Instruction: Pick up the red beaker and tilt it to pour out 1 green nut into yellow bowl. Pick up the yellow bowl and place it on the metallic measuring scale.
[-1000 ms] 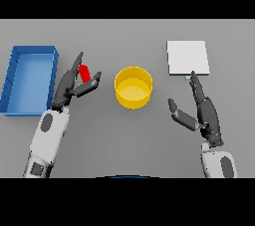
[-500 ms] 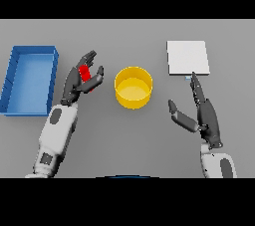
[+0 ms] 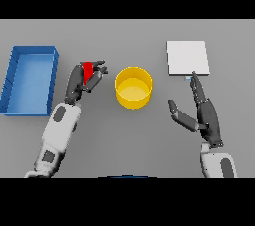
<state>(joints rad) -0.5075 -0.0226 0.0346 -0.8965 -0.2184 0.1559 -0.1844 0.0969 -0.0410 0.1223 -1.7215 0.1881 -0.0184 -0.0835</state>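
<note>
We count one red beaker, one yellow bowl, one metallic measuring scale and one blue bin, with two hands over the table; the green nut we cannot make out in this view. The grey table is a plain, even surface that fills the scene from edge to edge; nothing of a room shows beyond it. The red beaker is a small bright red piece, mostly hidden; only its upper part shows between dark fingers, and whether it stands upright or tilts we cannot tell. Our left hand has its fingers and thumb curled round the beaker and holds it between the blue bin and the yellow bowl, just beside the bowl's left rim but apart from it. The yellow bowl sits near the middle of the table, round, with a thick rim and a paler yellow inside. The scale is a flat, pale square plate at the far right, well apart from the bowl. Our right hand rests near the scale's near edge, fingers straight and pointing toward it, thumb spread out to the left, holding nothing. The blue bin lies at the far left, a rectangular tray with raised walls.
</note>
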